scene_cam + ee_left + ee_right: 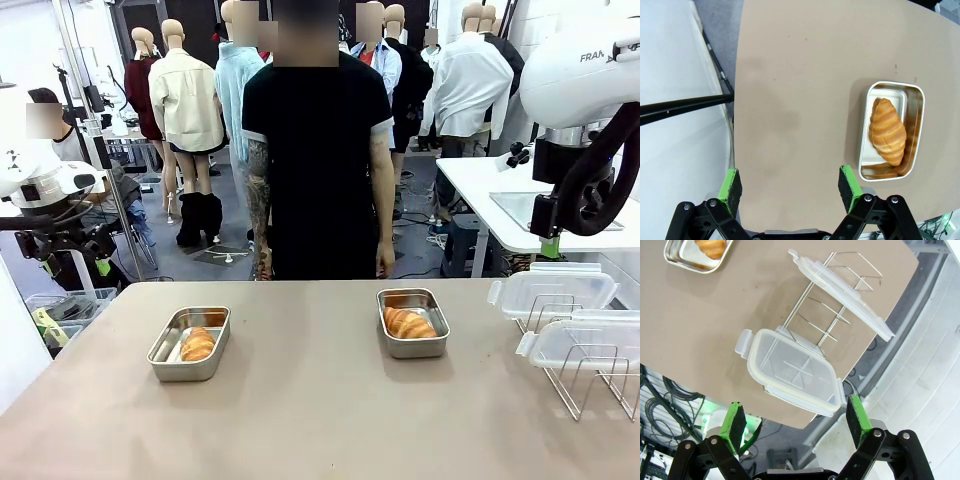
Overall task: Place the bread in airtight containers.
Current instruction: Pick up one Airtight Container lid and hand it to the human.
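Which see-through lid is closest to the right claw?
The near lid, at the wire rack's closer end just past the right claw's green tips. The other lid leans at the rack's far end.

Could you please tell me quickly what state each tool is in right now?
Left tool: open, holding nothing.
Right tool: open, holding nothing, with a clear lid ahead of it.
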`<state>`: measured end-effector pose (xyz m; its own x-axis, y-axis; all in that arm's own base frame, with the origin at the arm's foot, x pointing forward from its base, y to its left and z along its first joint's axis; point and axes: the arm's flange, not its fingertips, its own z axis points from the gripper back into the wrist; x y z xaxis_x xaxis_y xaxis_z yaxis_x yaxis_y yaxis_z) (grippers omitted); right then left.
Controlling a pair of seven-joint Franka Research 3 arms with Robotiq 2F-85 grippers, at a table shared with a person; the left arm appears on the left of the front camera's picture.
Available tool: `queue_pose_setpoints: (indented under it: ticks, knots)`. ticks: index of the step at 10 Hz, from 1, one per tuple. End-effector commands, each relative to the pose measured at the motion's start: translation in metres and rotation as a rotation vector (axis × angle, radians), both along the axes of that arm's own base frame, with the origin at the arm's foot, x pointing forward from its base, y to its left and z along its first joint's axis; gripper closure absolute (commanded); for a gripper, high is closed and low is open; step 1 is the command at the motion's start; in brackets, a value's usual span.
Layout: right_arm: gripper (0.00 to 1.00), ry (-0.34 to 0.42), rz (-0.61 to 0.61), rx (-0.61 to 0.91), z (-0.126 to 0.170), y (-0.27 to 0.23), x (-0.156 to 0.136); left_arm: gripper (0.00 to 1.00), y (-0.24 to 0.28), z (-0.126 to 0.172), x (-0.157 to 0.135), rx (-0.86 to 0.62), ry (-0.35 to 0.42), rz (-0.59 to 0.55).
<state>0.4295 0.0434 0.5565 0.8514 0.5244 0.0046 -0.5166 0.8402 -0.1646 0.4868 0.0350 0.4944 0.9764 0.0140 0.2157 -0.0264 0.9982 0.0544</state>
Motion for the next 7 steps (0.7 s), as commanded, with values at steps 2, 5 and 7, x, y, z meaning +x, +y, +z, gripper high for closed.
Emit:
queue_pose_setpoints:
  ticks: [2,5,7]
  knots:
    - [0.00,-0.010,-0.009,0.015,-0.0024,0.0025,0.0016,0.00,0.0001,0.0016,-0.0027,0.000,-0.003,-0.006]
    - [0.00,-0.010,-0.009,0.015,-0.0024,0.0025,0.0016,0.00,0.0001,0.0016,-0.0027,0.000,-0.003,-0.006]
    - [0.00,-0.010,-0.009,0.015,-0.0024,0.0025,0.0016,0.00,0.0001,0.0016,-0.0027,0.000,-0.003,-0.006]
